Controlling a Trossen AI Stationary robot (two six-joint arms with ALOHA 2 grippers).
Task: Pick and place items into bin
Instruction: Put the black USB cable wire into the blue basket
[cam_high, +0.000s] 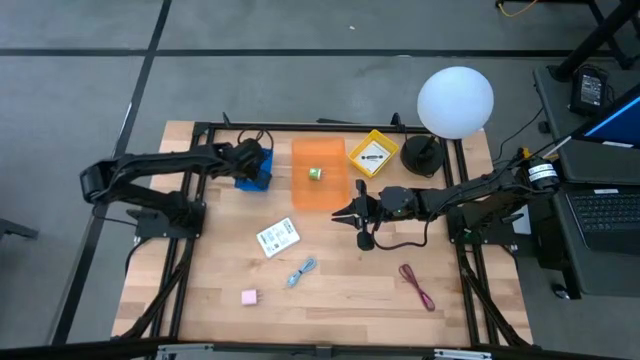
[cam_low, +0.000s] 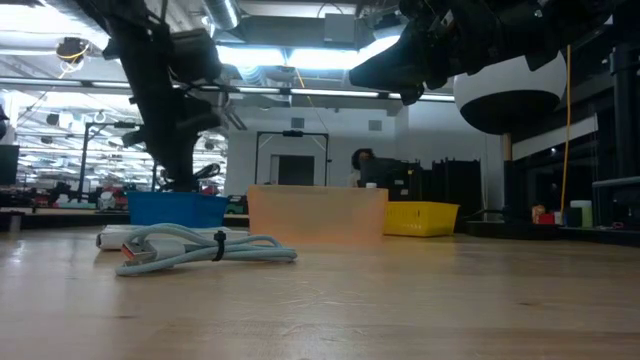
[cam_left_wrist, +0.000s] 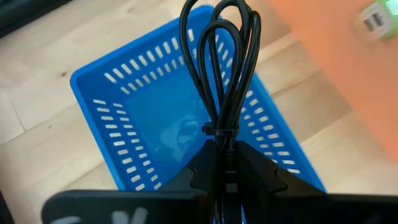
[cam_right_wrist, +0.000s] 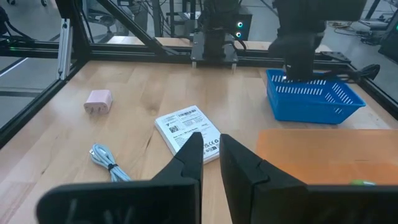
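Even, bright overhead light falls on the wooden table (cam_high: 330, 290), with only soft, short shadows. In the low view ceiling strip lights (cam_low: 300, 55) glare, leaving the arms as dark silhouettes and the background hazy. The orange bin (cam_left_wrist: 336, 68) blurs in the left wrist view.

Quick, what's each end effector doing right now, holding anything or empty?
Left end effector: closed on the black cord, above the blue basket.
Right end effector: nearly closed, holding nothing, above the table.
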